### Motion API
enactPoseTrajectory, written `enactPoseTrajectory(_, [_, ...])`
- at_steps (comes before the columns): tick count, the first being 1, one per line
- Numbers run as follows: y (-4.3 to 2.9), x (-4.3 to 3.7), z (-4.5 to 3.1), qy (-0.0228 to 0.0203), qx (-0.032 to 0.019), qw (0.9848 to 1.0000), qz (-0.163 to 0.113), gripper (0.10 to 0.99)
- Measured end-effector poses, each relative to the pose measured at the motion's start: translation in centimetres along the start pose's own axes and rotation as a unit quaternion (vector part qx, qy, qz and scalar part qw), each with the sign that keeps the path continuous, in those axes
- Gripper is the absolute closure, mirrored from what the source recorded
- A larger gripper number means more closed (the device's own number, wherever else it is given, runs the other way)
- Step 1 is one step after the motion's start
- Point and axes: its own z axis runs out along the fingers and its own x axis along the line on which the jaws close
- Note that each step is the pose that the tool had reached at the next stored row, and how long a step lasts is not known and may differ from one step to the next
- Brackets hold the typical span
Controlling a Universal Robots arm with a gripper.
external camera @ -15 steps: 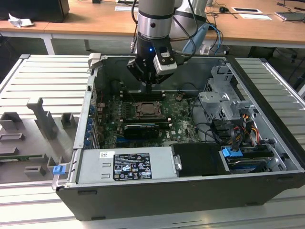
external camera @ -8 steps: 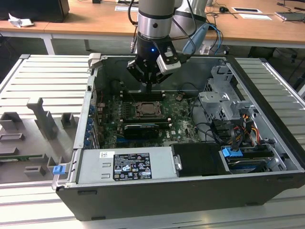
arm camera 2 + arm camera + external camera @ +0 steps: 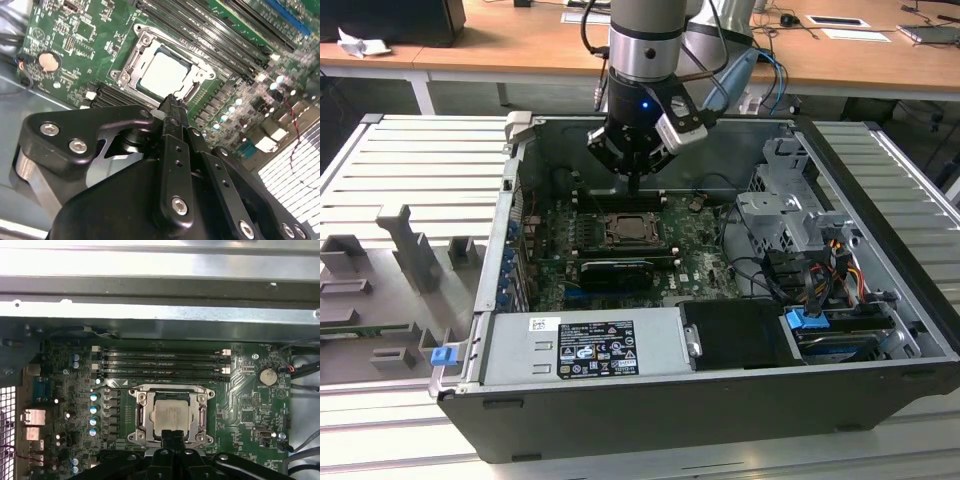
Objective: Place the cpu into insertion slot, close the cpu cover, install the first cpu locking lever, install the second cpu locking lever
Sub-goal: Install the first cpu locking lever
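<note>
The cpu (image 3: pixel 171 415) lies flat in the insertion slot (image 3: pixel 137 437) on the green board, its dull silver top showing in both wrist views. The cpu cover (image 3: pixel 202 410), a silver frame, lies down around the cpu (image 3: pixel 162 75). I cannot tell how the locking levers along the cover's (image 3: pixel 131 59) sides stand. My gripper (image 3: pixel 171 101) is shut with nothing in it, and its tip hovers well above the socket's edge (image 3: pixel 172 434). In the exterior view the gripper (image 3: pixel 633 184) hangs inside the open case over the slot (image 3: pixel 625 231).
Long black memory slots (image 3: pixel 160 362) run beside the socket, and a coin battery (image 3: pixel 270 375) sits on the board. A black card (image 3: pixel 615 270), a silver power supply (image 3: pixel 585 345), a grey drive cage (image 3: pixel 790 215) and cables (image 3: pixel 790 280) crowd the case.
</note>
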Motion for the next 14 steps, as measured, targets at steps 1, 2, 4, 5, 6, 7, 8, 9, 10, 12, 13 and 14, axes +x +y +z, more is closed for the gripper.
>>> enactPoseTrajectory(1, [0.0,0.0,0.0,-0.0001,0.0,1.0,-0.005,0.98])
enactPoseTrajectory(2, [0.0,0.0,0.0,-0.0003,0.0001,0.9999,-0.01,0.98])
enactPoseTrajectory(4, [-0.04,0.15,0.01,-0.0017,0.0001,0.9999,-0.013,0.98])
enactPoseTrajectory(5, [-0.05,0.26,0.03,-0.0025,-0.0001,0.9999,-0.014,0.98])
enactPoseTrajectory(6, [-0.04,0.55,0.05,-0.0035,-0.0009,0.9999,-0.014,0.98])
enactPoseTrajectory(7, [-0.03,0.66,0.08,-0.004,-0.0038,0.9999,-0.013,0.98])
enactPoseTrajectory(8, [-0.03,0.68,0.11,-0.0042,-0.0057,0.9999,-0.012,0.98])
enactPoseTrajectory(9, [-0.03,0.69,0.15,-0.0044,-0.0074,0.9999,-0.01,0.98])
enactPoseTrajectory(10, [-0.03,0.7,0.23,-0.0045,-0.0083,0.9999,-0.005,0.98])
enactPoseTrajectory(12, [-0.03,0.71,0.3,-0.0045,-0.0083,1.0,0.001,0.98])
enactPoseTrajectory(13, [-0.03,0.82,0.33,-0.0045,-0.0082,0.9999,0.005,0.98])
enactPoseTrajectory(14, [-0.03,0.92,0.35,-0.0046,-0.0082,0.9999,0.005,0.98])
